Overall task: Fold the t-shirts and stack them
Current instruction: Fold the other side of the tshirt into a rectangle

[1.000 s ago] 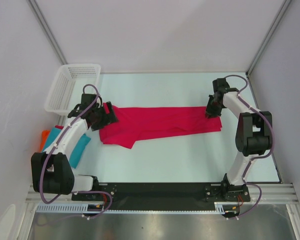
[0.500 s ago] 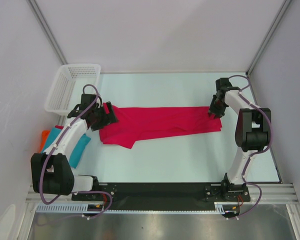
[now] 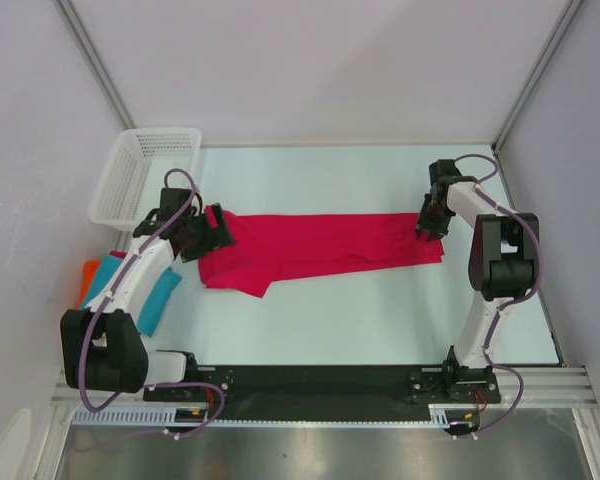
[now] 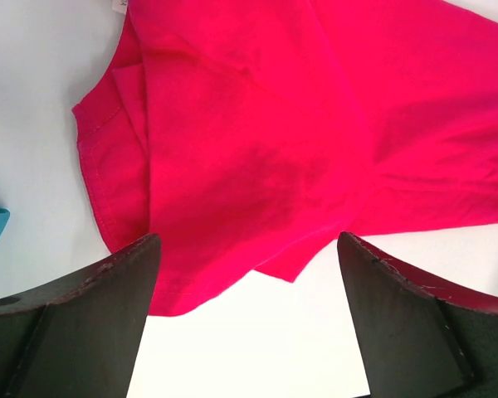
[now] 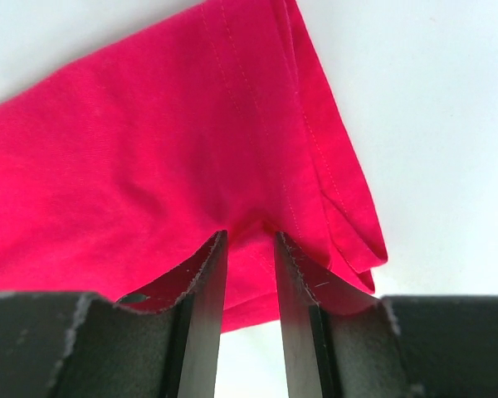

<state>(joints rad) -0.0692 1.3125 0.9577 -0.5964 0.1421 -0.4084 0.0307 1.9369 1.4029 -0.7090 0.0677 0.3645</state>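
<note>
A crimson-pink t-shirt [image 3: 320, 245] is lying in a long band on the tabletop [image 3: 360, 320], stretching between my 2 grippers. My left gripper [image 4: 247, 249] is hovering released, spread wide over one end. My right gripper [image 5: 249, 236] is sitting at the other end, narrowly parted, with cloth puckering at its tips; I cannot tell whether it is grasping. A teal t-shirt [image 3: 155, 295] is lying to the left of my left gripper.

Right fingers [image 5: 201, 315] parted wider on crimson-pink t-shirt [image 3: 320, 245]
</note>
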